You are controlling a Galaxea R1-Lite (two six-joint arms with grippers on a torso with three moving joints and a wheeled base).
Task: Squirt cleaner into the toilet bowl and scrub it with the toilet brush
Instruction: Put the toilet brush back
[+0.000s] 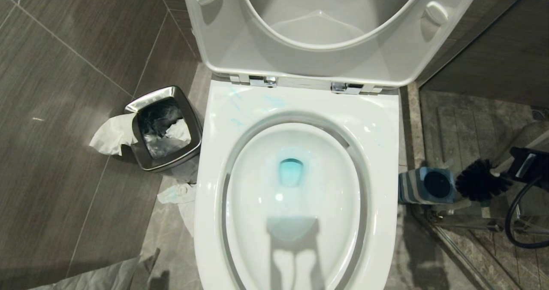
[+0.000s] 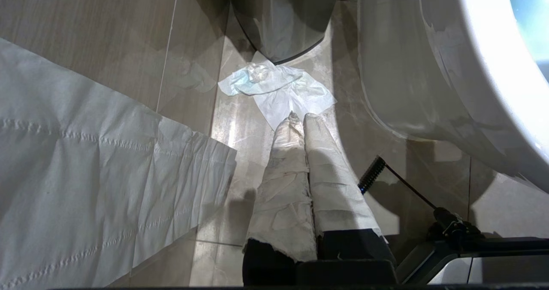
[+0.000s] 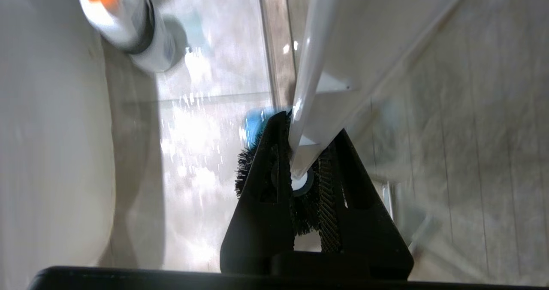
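The white toilet bowl (image 1: 381, 127) fills the middle of the head view, seat and lid (image 1: 231, 49) raised, with blue-tinted water (image 1: 291, 172) at its bottom. At the right edge my right gripper (image 1: 519, 170) is shut on the toilet brush; its black bristle head (image 1: 478, 180) hangs just beside the blue-and-grey striped holder (image 1: 429, 186). The right wrist view has the jaws (image 3: 309, 125) clamped on the white handle (image 3: 309, 67), bristles (image 3: 245, 174) beyond them. The cleaner bottle (image 3: 128, 19) stands blurred on the floor by the bowl's side. My left gripper (image 2: 299, 116), wrapped in tape, is shut and empty, low beside the bowl.
A square steel bin (image 1: 154, 96) with crumpled paper stands left of the bowl, tissue (image 1: 112, 133) hanging over its side. More tissue (image 2: 279, 86) lies on the floor, and a long paper sheet (image 2: 85, 187) hangs by the wall. A shower sill and a black cable (image 1: 512, 221) are on the right.
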